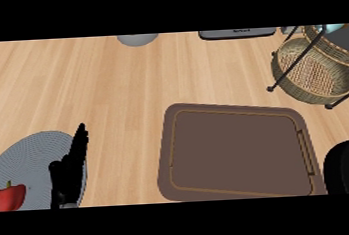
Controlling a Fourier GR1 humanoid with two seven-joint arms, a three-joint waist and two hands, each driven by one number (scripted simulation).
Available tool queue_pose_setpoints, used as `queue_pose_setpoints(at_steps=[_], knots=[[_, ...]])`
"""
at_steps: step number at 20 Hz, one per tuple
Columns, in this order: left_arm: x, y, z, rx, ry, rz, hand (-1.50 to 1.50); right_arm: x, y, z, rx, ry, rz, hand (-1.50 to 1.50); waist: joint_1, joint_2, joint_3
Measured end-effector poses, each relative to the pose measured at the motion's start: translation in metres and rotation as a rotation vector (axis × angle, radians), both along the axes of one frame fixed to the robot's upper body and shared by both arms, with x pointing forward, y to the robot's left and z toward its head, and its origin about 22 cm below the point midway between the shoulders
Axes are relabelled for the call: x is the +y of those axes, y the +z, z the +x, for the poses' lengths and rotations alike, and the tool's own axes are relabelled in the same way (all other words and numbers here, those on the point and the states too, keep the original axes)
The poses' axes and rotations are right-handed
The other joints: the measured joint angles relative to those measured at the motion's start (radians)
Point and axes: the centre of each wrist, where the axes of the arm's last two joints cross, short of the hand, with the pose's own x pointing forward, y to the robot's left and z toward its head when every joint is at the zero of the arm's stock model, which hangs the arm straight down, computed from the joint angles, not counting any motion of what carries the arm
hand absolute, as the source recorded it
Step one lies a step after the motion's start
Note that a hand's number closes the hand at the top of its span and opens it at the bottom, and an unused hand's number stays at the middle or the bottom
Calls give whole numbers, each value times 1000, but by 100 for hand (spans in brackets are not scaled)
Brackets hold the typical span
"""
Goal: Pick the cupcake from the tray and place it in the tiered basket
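The wooden tabletop carries a brown tray, bare inside, just right of the left hand; no cupcake shows anywhere. The wicker tiered basket stands far right and beyond it. A round grey placemat lies under that hand, whose fingers point straight up, apart from everything. A red pepper sits left. The right hand is a dark shape at the right edge; I cannot tell its fingers' state.

So we've got the brown tray sitting near the counter's front edge with nothing we can see on it, and the wicker tiered basket off at the far right corner. Our left hand rests fingers-up by the front left corner, over a grey placemat with a red pepper, while a dark shape, maybe the right hand, shows at the right edge.
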Motion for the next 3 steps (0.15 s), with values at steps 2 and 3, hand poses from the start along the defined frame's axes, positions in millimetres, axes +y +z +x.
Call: queue_pose_setpoints(at_steps=[2, 3], knots=[[1, 0, -1, 1, 4, 0, 0, -8, -3, -21, 4, 17, 0, -150, -4, 0, 1], [2, 0, -1, 5, 7, 0, 0, -11, -3, -30, 8, 32, 1, -150, -7, 0, 2]])
